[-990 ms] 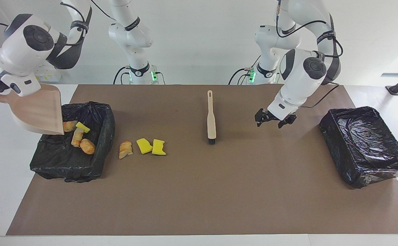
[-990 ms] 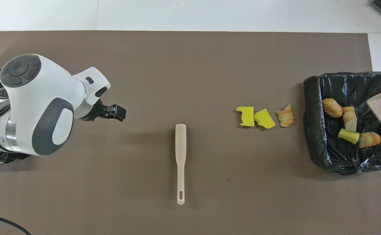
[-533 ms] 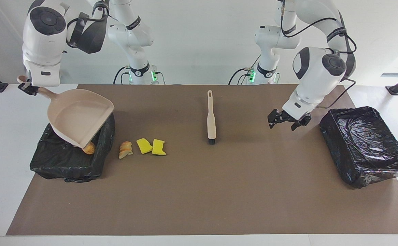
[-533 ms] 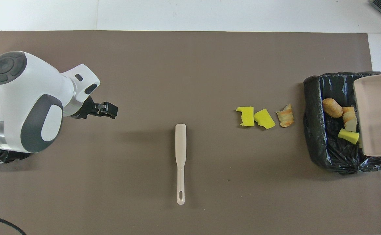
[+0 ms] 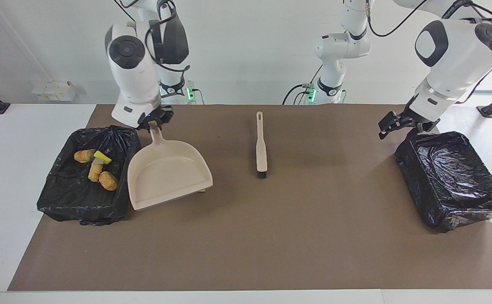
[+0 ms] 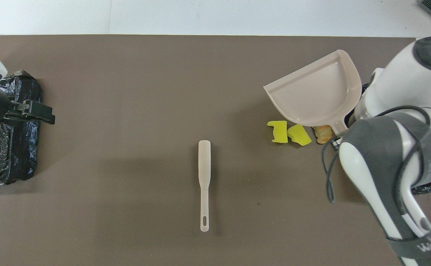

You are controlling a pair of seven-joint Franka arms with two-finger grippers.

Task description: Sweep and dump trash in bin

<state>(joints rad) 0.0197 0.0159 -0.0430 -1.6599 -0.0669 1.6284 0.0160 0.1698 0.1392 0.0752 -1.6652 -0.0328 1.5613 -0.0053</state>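
Three trash pieces [image 6: 297, 134] beside held dustpan [image 5: 168, 173].

A robotics lab. Two white arms [image 5: 144, 63] are bolted at a white table [image 5: 14, 139] covered by a brown mat [image 5: 271, 236]. Bare white walls and trailing cables surround them.

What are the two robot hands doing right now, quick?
Left gripper: open, holding nothing, over the edge of the empty black-lined bin.
Right gripper: shut on the beige dustpan handle.
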